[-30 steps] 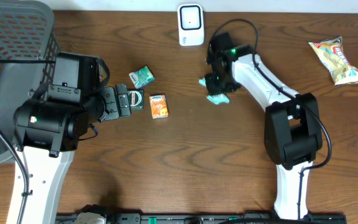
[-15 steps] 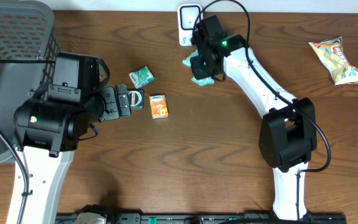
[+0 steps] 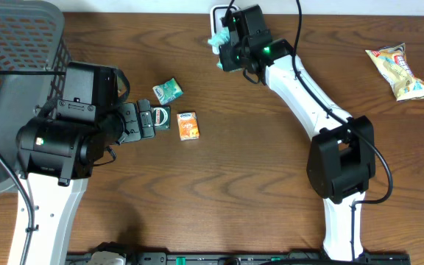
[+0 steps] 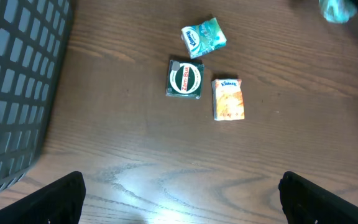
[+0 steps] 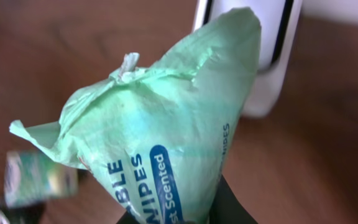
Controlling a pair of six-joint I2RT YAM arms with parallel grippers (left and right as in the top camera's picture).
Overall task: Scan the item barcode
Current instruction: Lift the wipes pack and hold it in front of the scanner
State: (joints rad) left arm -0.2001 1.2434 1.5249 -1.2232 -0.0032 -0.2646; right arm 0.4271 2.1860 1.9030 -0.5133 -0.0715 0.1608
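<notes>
- Holding the wipes pack (image 3: 216, 41) in the overhead view, the right gripper (image 3: 225, 50) has it just in front of the white scanner (image 3: 218, 10). The arm covers most of the scanner, and the fingertips are hidden here.
- The right arm is much the nearer to the scanner. The left gripper (image 3: 149, 121) hangs well apart, off to the left.
- Left wrist: the left jaws are spread wide with nothing between them. Below lie a green tin (image 4: 185, 79), an orange box (image 4: 228, 99) and a small teal packet (image 4: 204, 37). The wipes pack is only a blurred teal blob cut off at the top right corner.
- Right wrist: the dark fingers (image 5: 232, 208) are clamped on the pack's lower end. The pack's long axis points up toward the scanner right behind it; whether they touch or stay apart is unclear.
- No barcode is visible, and which face meets the scanner window is hard to tell. The next move probably depends on turning that face toward it.
</notes>
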